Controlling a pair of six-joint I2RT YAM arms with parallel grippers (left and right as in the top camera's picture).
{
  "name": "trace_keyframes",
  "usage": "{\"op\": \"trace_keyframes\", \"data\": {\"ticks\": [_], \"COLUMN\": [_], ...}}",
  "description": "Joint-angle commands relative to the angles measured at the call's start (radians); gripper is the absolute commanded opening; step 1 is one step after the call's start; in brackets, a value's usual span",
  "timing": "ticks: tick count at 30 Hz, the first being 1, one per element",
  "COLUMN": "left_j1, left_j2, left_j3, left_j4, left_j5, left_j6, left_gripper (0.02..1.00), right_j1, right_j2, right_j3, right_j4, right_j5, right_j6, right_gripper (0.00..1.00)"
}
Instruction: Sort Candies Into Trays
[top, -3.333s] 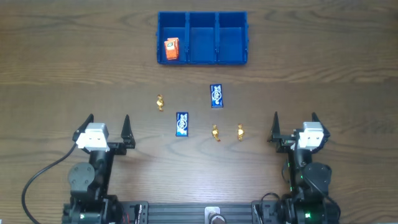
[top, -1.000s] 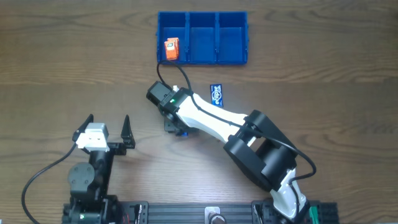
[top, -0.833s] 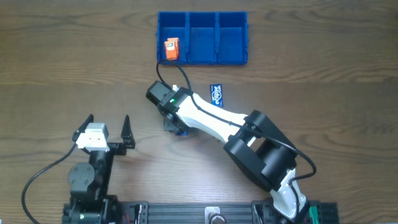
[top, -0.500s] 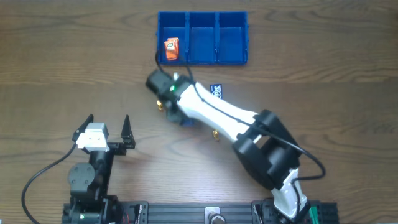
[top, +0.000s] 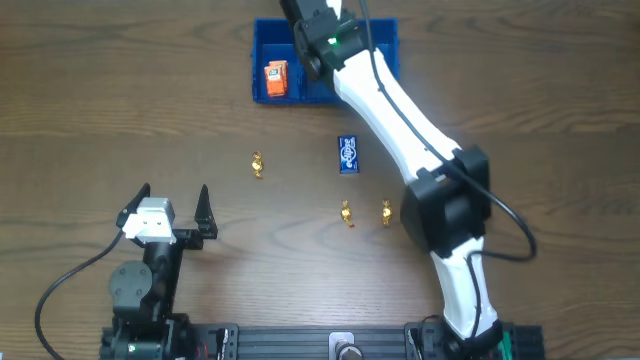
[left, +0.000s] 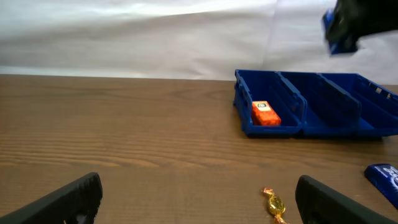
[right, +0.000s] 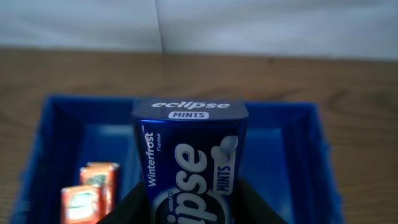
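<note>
Blue rectangular mint tin was gripped upright by right claw above blue plastic three-bin tray | left claw gaped, holding nothing, low near its base | orange candy box lay in tray's left bin | second blue tin lay on wooden counter

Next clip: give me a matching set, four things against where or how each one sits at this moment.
Things:
1. orange candy
2. held tin
3. loose tin
4. left tool

States:
A. open, holding nothing
B. lying on the table
C. in the tray's left-end compartment
D. gripped by the right tool

Pairs: 1-C, 2-D, 3-B, 4-A
</note>
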Motion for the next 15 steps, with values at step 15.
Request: {"op": "trace_keyframes", "data": {"ticks": [15], "left_j1": [0.004], "left_j2": [-0.006], "left_j3": [-0.015], "left_j4": [-0.04], "left_j5": [0.017], "left_j6": [0.014], "left_gripper": [0.998], "right_j1": [-0.046], "right_j2": [0.123], "right_j3": [0.003], "right_j4": [0.013], "right_j5": [-0.165], "right_j6": [0.034], "right_gripper": [0.268]}}
